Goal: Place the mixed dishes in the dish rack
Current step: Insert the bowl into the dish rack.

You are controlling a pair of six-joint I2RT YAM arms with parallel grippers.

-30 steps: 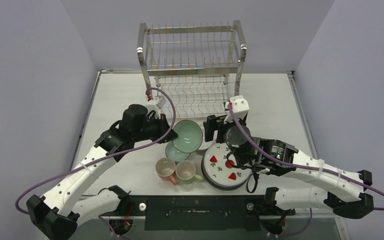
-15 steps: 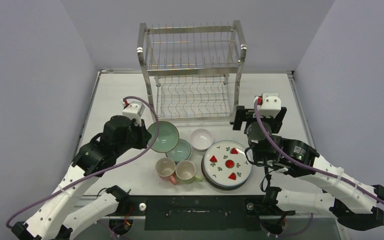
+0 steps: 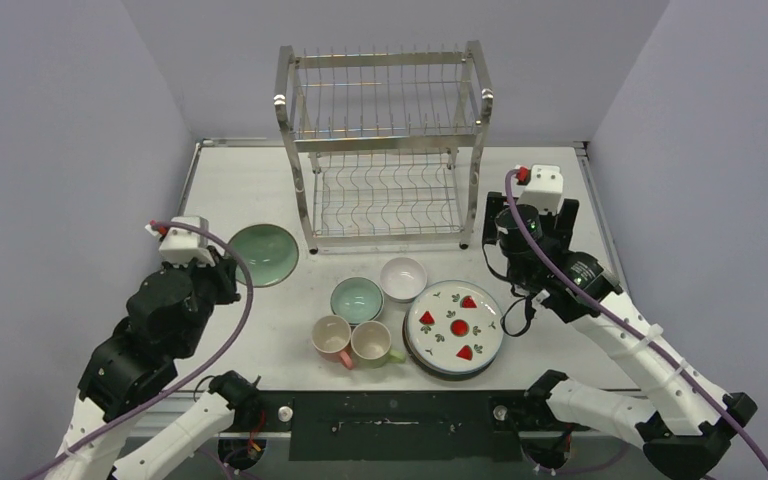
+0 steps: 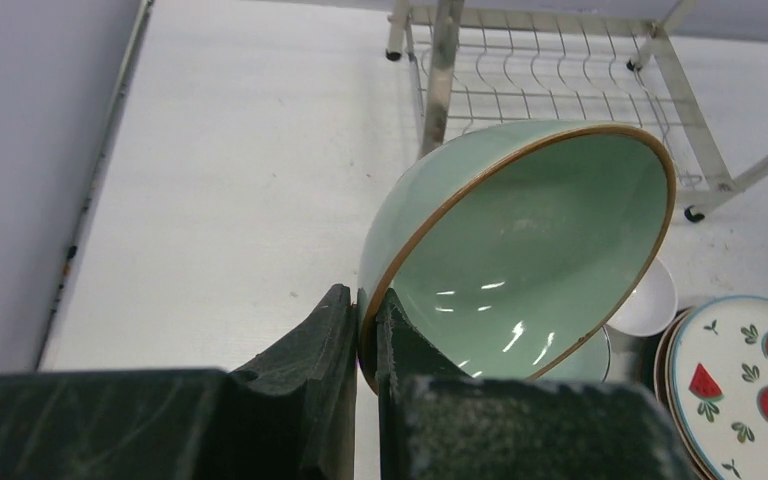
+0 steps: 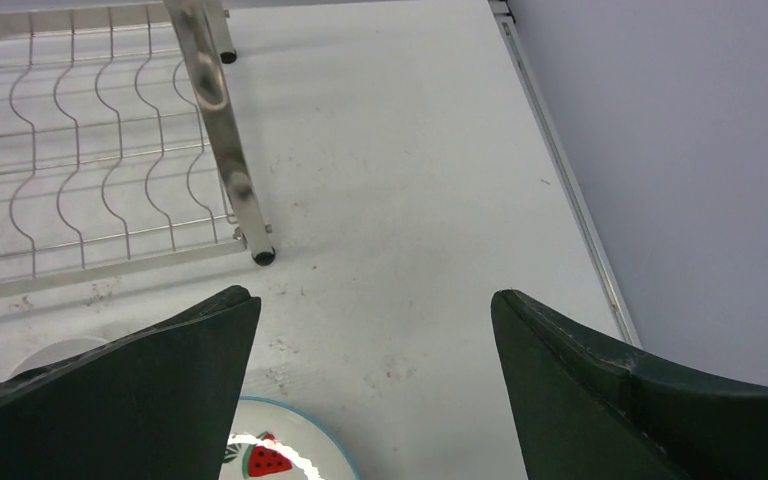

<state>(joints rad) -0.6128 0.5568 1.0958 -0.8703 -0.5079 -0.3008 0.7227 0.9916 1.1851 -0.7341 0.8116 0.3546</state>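
Just left of the tall two-tier shiny steel wire dish rack (image 3: 385, 150), near its front left post, the left gripper (image 4: 363, 300) pinches the rim of a large mint-green ceramic bowl (image 4: 530, 240) edged with a thin brown line. Its dark fingers (image 4: 325, 345) sit one inside the wall and one outside, the jaws narrowed to the thickness of the rim. The bowl is tipped up on its side, its hollow turned toward the rack and the other dishes. Its lower edge is clear of the white tabletop (image 3: 230, 190). The remaining dishes sit clustered on the table in front of the rack, apart from it. A smaller mint-green bowl (image 3: 357, 299) stands upright with a small white bowl (image 3: 403, 278) just beside it on the right. Nearer the arm bases, a pink mug (image 3: 332, 338) and a light green mug (image 3: 372, 343) touch side by side, their mouths showing. To the right of the mugs a round white plate (image 3: 454, 328) painted with red watermelon slices lies flat on a darker-rimmed plate (image 4: 659, 362), whose edge only just shows beneath it. The right gripper (image 5: 372, 300) hangs over bare table beside the rack's front right post, beyond the far side of the watermelon plate. Its two dark fingers (image 5: 180, 380) are spread wide with nothing between them, and its wrist view shows the post's black foot and part of the lower wire shelf.
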